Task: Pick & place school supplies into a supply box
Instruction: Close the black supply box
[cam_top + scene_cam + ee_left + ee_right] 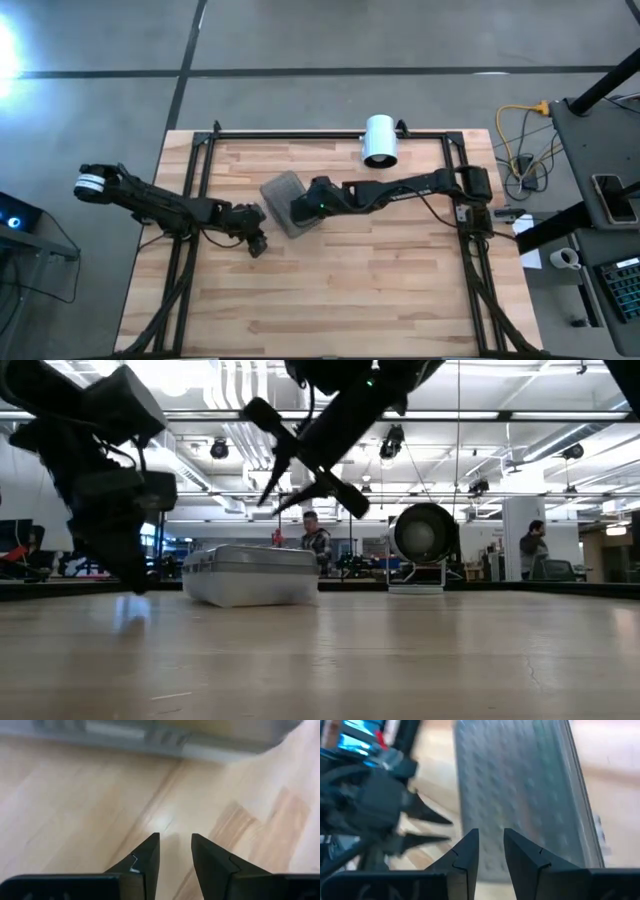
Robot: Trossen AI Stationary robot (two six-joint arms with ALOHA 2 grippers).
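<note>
The supply box (282, 192) is a flat grey case with a dotted lid. It lies shut, flat on its bottom on the wooden table, and also shows in the low view (250, 573) and the right wrist view (520, 785). My right gripper (300, 210) hangs above the box's near end, lifted off the lid, with its fingers slightly open (491, 836). My left gripper (258, 245) is low over bare table beside the box's near left corner. It is slightly open and empty (175, 840). No pens, pencils or scissors show in any view.
A white cylinder (380, 140) lies on its side near the table's far edge, to the right of the box. Black rails (330, 133) frame the table's far, left and right sides. Bare wood (340, 290) spreads toward the near edge. People show in the room behind (316, 542).
</note>
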